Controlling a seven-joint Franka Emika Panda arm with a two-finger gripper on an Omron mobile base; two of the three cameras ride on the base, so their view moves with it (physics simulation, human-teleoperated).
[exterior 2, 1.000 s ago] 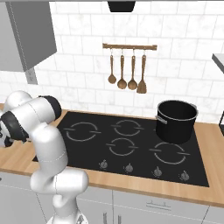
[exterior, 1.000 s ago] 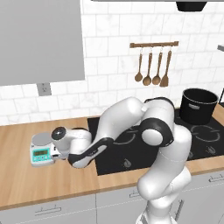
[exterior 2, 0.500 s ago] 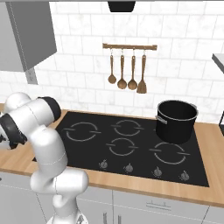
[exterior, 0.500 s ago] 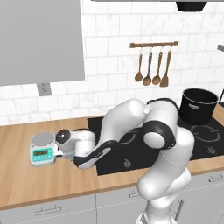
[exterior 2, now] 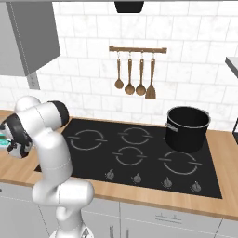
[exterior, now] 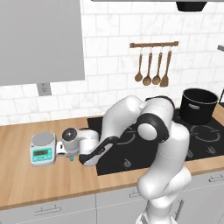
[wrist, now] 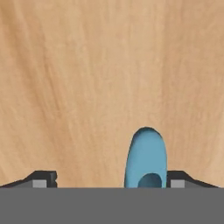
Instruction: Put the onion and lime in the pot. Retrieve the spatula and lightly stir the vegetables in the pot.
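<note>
Our pincer hangs low over the wooden counter, jaws spread apart and clamped on nothing, with the spatula lying between them, closer to one finger, so they can close on its slim blue handle; the pot waits well apart from the pincer, on the hob's far side, for the stirring

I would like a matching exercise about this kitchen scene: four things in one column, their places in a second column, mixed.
Things:
1. tall black cooking pot
2. brown wooden utensils
3. light-blue spatula handle
4. white kitchen scale with a teal front

Places:
A. hanging on the wall rail
B. on the wooden counter, left of the stove
C. on the stove's back right burner
D. between the gripper fingertips

Pairs: 1-C, 2-A, 3-D, 4-B
</note>
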